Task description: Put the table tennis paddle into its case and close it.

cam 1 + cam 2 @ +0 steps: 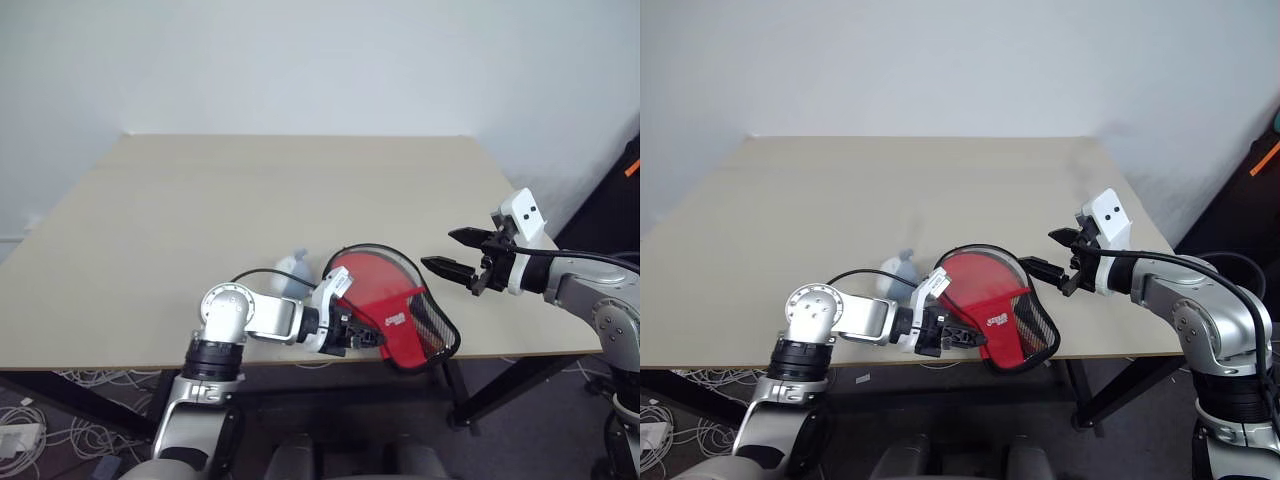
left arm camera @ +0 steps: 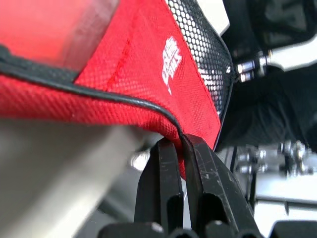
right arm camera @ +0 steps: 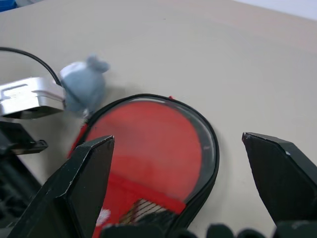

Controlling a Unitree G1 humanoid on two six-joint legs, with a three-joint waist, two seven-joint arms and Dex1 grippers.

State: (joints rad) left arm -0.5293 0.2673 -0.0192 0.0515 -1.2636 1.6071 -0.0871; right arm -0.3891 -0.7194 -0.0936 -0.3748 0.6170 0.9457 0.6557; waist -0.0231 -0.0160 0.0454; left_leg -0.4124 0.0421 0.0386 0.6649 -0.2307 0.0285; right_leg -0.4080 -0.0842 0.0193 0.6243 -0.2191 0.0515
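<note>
The red case (image 1: 397,322) with black edging and a mesh pocket (image 1: 437,322) lies at the table's front edge, its near end jutting past the edge. A smooth round red face (image 3: 148,144), apparently the table tennis paddle, sits inside the case's black rim; its handle is hidden. My left gripper (image 1: 365,338) is shut on the case's red edge, and its fingers (image 2: 166,163) pinch the fabric by the black piping. To the right of the case, a little above it, my right gripper (image 1: 438,250) hangs wide open and holds nothing.
A small grey-blue plush toy (image 1: 292,270) sits on the beige table (image 1: 250,200) just left of the case, beside my left wrist. Cables lie on the floor at the lower left.
</note>
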